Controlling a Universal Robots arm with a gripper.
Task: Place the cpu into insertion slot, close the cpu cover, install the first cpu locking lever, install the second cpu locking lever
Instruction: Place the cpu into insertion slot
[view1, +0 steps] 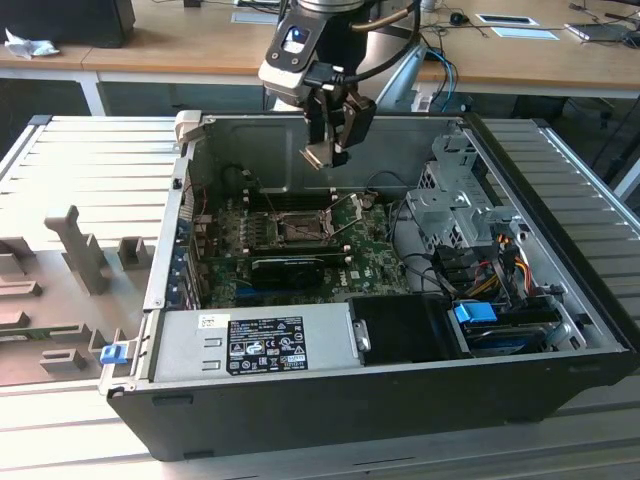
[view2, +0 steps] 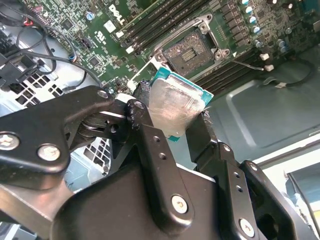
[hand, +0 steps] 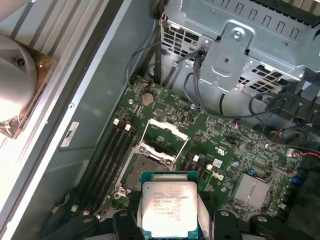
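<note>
In the exterior view, I see the gripper (view1: 330, 150) hanging high inside the open computer case (view1: 300, 410). It is well above the green motherboard (view1: 370, 250). Its jaws are closed narrowly on the cpu (view1: 318, 157), which is tilted with one pale edge lowest. The insertion slot (view1: 298, 228) lies below it on the board, well apart from the chip. The case rests on a grey slatted table (view1: 90, 150), with wooden desks (view1: 180, 45) behind.

In the second wrist view, the two black fingers (view2: 142, 112) pinch the cpu (view2: 172, 97) by opposite edges. A shiny pale face with a teal rim is turned towards this camera. The chip is nearly square, so its long axis is hard to pick out. The insertion slot (view2: 187, 52) sits beyond it, dark and uncovered.

In the first wrist view, the cpu (hand: 167, 202) shows its printed silver face, held square between the fingers. The insertion slot (hand: 136, 172) is just past its far edge. The cpu cover (hand: 162, 137) stands raised off the socket, beside the memory slots (hand: 112, 150). A perforated metal drive cage (hand: 240, 55) fills the far side.
</note>
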